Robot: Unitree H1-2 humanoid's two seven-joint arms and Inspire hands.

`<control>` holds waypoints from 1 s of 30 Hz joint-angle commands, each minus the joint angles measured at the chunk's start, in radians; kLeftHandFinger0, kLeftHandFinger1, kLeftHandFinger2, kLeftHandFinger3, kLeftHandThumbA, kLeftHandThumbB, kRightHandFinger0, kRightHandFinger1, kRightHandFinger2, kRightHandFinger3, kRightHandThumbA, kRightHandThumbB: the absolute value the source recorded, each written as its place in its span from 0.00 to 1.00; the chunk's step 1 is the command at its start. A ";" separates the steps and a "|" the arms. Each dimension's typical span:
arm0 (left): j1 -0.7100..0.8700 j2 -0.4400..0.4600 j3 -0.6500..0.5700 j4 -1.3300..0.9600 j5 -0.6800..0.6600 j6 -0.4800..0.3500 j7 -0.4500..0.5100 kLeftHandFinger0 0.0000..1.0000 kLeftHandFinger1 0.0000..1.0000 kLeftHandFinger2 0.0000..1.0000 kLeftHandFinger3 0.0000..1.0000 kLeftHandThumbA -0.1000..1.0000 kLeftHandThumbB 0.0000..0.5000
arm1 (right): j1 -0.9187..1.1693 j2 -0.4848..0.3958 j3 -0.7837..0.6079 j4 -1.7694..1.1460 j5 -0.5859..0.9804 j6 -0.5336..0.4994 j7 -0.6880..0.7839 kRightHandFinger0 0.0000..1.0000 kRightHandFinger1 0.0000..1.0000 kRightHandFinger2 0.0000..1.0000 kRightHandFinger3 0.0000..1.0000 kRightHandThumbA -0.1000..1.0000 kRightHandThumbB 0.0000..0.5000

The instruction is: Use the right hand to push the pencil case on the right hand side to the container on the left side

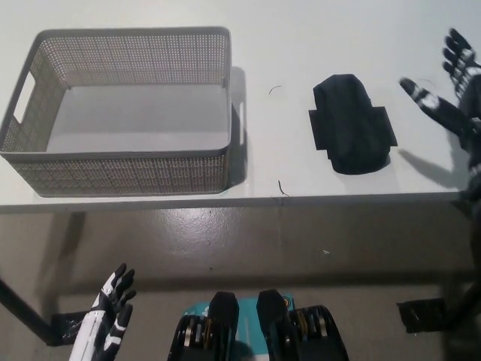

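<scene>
Black right robot hand (451, 90) hovers released beside the pencil case (351, 124) (not touching), fingers splayed.

White tabletop (301, 22) with two small dark thread-like curls on it, one (275, 89) toward its middle, one (282, 188) at its near edge; grey floor (248, 241) below.

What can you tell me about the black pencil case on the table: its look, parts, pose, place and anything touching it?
The pencil case is black, matte and soft-looking, like fabric. It is a rounded oblong body with flat flaps sticking out on both sides. It lies flat on the white table, its long axis running away from the near edge, tilted slightly. It sits right of the grey basket, clearly apart from it. The open black right hand hovers to its right, not touching it. Only the table touches it.
</scene>
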 commanded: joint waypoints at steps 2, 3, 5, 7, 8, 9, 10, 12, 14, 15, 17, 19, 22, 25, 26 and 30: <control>0.007 -0.003 -0.010 -0.058 -0.013 -0.031 -0.008 1.00 1.00 1.00 1.00 0.88 0.62 | -0.160 -0.026 0.018 0.195 -0.019 -0.035 0.007 1.00 1.00 1.00 1.00 1.00 0.62; 0.009 -0.003 -0.012 -0.069 -0.009 -0.028 -0.008 1.00 1.00 1.00 1.00 0.88 0.64 | -0.211 -0.027 0.025 0.290 -0.023 -0.057 0.009 1.00 1.00 1.00 1.00 1.00 0.68; 0.012 -0.005 -0.014 -0.083 -0.008 -0.022 -0.009 1.00 1.00 1.00 1.00 0.89 0.65 | -0.256 -0.025 0.031 0.375 -0.029 -0.078 0.002 1.00 1.00 1.00 1.00 1.00 0.72; 0.013 -0.005 -0.018 -0.090 -0.007 -0.028 -0.011 1.00 1.00 1.00 1.00 0.89 0.63 | -0.291 -0.020 0.032 0.446 -0.026 -0.085 0.003 1.00 1.00 1.00 1.00 1.00 0.73; 0.013 -0.005 -0.019 -0.096 -0.004 -0.025 -0.011 1.00 1.00 1.00 1.00 0.89 0.63 | -0.308 -0.019 0.036 0.476 -0.028 -0.088 0.004 1.00 1.00 1.00 1.00 1.00 0.71; 0.010 -0.005 -0.020 -0.092 -0.013 -0.035 -0.014 1.00 1.00 1.00 1.00 0.88 0.60 | -0.330 -0.016 0.047 0.517 -0.036 -0.096 0.007 1.00 1.00 1.00 1.00 1.00 0.69; 0.010 -0.004 -0.020 -0.095 -0.015 -0.033 -0.014 1.00 1.00 1.00 1.00 0.87 0.61 | -0.342 -0.012 0.051 0.544 -0.037 -0.106 0.008 1.00 1.00 1.00 1.00 1.00 0.69; 0.017 -0.006 -0.022 -0.110 -0.013 -0.021 -0.014 1.00 1.00 1.00 1.00 0.88 0.61 | -0.363 0.002 0.060 0.611 -0.039 -0.112 0.006 1.00 1.00 1.00 1.00 1.00 0.66; 0.023 -0.007 -0.022 -0.115 -0.016 -0.027 -0.015 1.00 1.00 1.00 1.00 0.88 0.60 | -0.371 0.008 0.070 0.655 -0.043 -0.114 0.008 1.00 1.00 1.00 1.00 1.00 0.69; 0.025 -0.005 -0.025 -0.121 -0.032 -0.022 -0.022 1.00 1.00 1.00 1.00 0.86 0.59 | -0.373 0.013 0.080 0.683 -0.051 -0.112 0.004 1.00 1.00 1.00 1.00 1.00 0.64; 0.028 -0.002 -0.025 -0.125 -0.046 -0.030 -0.028 1.00 1.00 1.00 1.00 0.86 0.59 | -0.374 0.023 0.083 0.725 -0.048 -0.116 -0.005 1.00 1.00 1.00 1.00 1.00 0.61; 0.032 0.000 -0.024 -0.138 -0.055 -0.025 -0.031 1.00 1.00 1.00 1.00 0.86 0.60 | -0.368 0.029 0.093 0.744 -0.056 -0.115 -0.017 1.00 1.00 1.00 1.00 1.00 0.53; 0.041 0.000 -0.020 -0.164 -0.064 -0.015 -0.031 0.99 1.00 1.00 1.00 0.85 0.60 | -0.352 0.040 0.095 0.783 -0.053 -0.136 -0.023 1.00 1.00 1.00 1.00 1.00 0.52; 0.040 0.005 -0.018 -0.172 -0.073 -0.017 -0.036 0.98 1.00 1.00 1.00 0.85 0.57 | -0.343 0.048 0.098 0.805 -0.058 -0.107 -0.033 1.00 1.00 1.00 1.00 1.00 0.67; 0.038 0.004 -0.017 -0.173 -0.070 -0.018 -0.035 0.98 1.00 1.00 1.00 0.85 0.57 | -0.339 0.050 0.098 0.810 -0.059 -0.090 -0.038 1.00 1.00 1.00 1.00 1.00 0.68; 0.039 0.000 -0.021 -0.176 -0.076 -0.020 -0.038 0.99 1.00 1.00 1.00 0.85 0.55 | -0.302 0.068 0.088 0.826 -0.052 -0.070 -0.052 1.00 1.00 1.00 1.00 1.00 0.67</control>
